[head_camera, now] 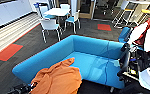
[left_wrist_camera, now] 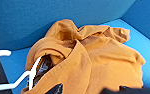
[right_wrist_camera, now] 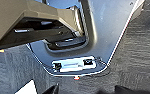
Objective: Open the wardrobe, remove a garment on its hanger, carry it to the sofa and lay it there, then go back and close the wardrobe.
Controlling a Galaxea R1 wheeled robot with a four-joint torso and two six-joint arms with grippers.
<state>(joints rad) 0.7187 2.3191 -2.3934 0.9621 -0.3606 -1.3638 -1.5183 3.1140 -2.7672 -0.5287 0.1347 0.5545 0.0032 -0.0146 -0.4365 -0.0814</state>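
The garment [left_wrist_camera: 91, 62] lies crumpled in a heap on the seat of the sofa [head_camera: 96, 50], near the sofa's left end as the head view has it, with one fold reaching up toward the backrest. The hanger [left_wrist_camera: 18, 77] is in its neck opening; the white hook sticks out over the blue cushion. Whether the left arm's fingers are wide, narrow or holding anything cannot be told, but the right arm's are open and empty. Beyond the sofa stand a white table [head_camera: 56, 11] and white chairs [head_camera: 49, 26] on dark carpet with red patches [head_camera: 8, 52].
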